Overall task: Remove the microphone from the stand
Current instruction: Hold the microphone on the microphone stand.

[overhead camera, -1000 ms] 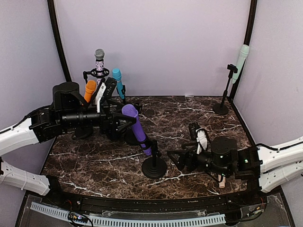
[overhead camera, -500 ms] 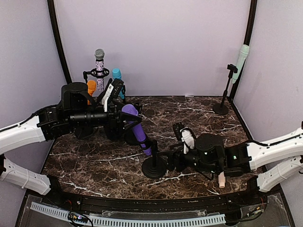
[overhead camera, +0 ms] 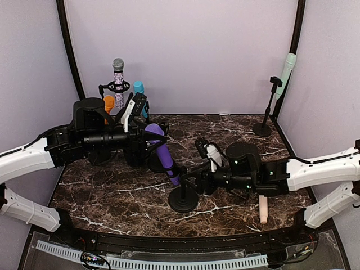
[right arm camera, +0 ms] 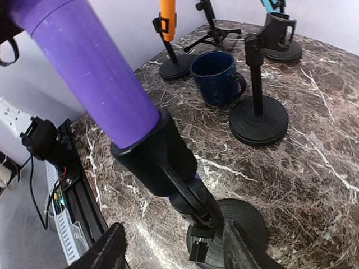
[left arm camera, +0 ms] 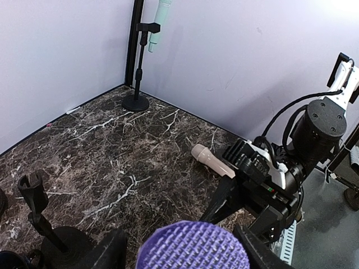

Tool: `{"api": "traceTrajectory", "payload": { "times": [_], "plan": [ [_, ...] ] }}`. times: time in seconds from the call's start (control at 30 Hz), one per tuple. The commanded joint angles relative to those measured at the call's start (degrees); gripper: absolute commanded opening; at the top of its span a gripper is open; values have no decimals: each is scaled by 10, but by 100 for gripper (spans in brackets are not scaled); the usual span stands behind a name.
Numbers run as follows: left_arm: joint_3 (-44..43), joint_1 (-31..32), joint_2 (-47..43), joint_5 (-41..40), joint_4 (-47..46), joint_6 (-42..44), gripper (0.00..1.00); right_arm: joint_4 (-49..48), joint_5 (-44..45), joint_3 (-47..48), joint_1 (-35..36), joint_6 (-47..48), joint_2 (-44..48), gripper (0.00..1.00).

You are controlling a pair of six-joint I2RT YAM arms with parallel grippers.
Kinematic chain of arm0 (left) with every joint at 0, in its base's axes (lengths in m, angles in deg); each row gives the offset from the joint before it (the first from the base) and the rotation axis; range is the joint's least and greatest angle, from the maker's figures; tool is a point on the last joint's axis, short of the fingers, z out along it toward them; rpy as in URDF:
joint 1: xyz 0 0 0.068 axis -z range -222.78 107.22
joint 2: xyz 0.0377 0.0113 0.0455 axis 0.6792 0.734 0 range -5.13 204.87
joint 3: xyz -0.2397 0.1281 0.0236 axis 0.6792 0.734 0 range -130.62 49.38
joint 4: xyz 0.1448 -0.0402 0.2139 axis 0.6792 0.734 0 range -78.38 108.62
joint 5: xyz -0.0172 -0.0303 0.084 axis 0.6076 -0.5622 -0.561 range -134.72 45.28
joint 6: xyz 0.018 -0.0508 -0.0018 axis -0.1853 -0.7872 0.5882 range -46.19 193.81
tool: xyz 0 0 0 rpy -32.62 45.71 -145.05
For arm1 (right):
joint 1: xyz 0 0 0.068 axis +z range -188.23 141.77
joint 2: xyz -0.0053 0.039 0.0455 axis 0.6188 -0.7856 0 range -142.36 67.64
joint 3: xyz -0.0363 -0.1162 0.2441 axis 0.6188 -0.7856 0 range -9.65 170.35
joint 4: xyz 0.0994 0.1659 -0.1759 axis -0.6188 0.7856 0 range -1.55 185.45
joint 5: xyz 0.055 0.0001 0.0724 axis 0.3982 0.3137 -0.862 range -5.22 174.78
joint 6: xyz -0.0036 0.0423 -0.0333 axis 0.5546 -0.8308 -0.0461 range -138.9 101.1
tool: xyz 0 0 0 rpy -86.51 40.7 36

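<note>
Top external: open left end effector [left arm camera: 179, 253] straddles the microphone [overhead camera: 163, 156]; open right end effector [right arm camera: 174, 250] straddles its stand [overhead camera: 183, 199].

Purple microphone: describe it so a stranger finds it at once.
On the dark marble table, find the black round-based stand nearest the front edge. The purple microphone leans in its clip, head up and to the left. No other microphone here is purple.

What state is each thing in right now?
Purple mic: clipped in its stand, tilted.
Left gripper: open, straddling the purple mic's head.
Right gripper: open, straddling the stand's post.
Beige mic: lying loose on the table.
Mint mic: clipped, far corner.
Orange mic: clipped.
Mug: upright.
Spare stand: clip empty.
</note>
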Motion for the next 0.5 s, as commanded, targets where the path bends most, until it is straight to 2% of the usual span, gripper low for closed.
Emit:
{"api": "traceTrajectory", "payload": {
  "times": [0.0, 0.1, 0.17, 0.47],
  "plan": [
    [-17, 3, 6, -8, -24, -14, 63, -22, -106, 2, -30, 32, 4, 53],
    [-17, 3, 7, -2, -34, -21, 53, -24, -136, 5, -48, 49, 1, 51],
    [-18, 3, 7, 0, -36, -25, 42, -23, -152, 7, -59, 63, -1, 52],
    [-16, 3, 12, 5, -46, -37, 27, 11, -173, 51, -78, 117, -34, 51]
  ]
}}
